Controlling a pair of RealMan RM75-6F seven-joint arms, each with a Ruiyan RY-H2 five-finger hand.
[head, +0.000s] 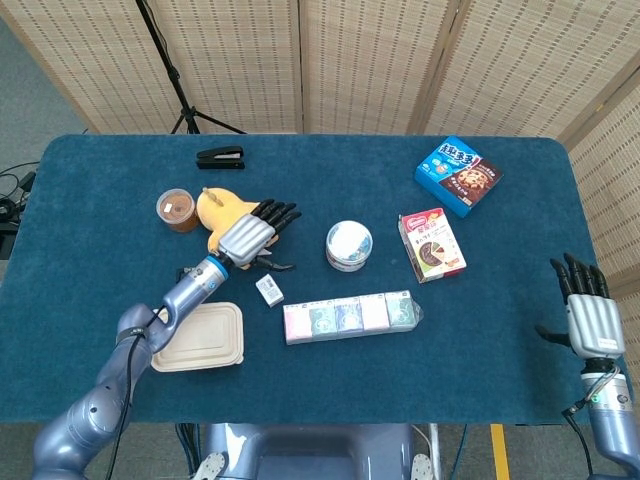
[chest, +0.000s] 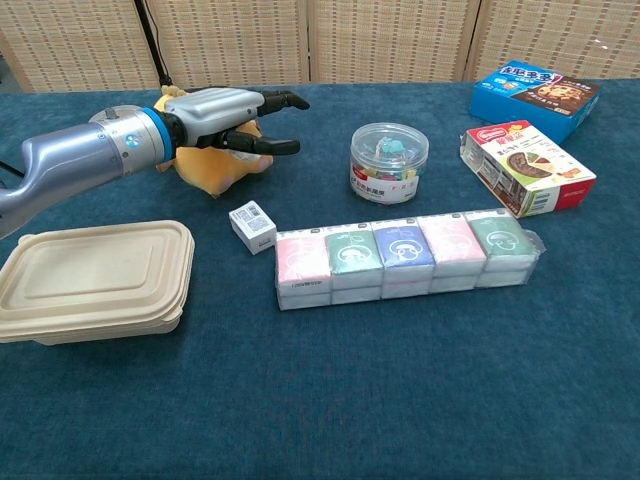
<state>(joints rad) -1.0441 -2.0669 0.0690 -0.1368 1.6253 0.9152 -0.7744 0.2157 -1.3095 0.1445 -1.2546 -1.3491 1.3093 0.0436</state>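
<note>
While my left hand hovers over the yellow plush toy at the desk's left rear, its fingers are spread and grip nothing. I judge the toy soft, light and squashable, best taken around its fat body. A brown cup sits just beside it, a small white box near in front; a black stapler lies behind. My right hand idles empty, fingers apart, at the far right edge.
</note>
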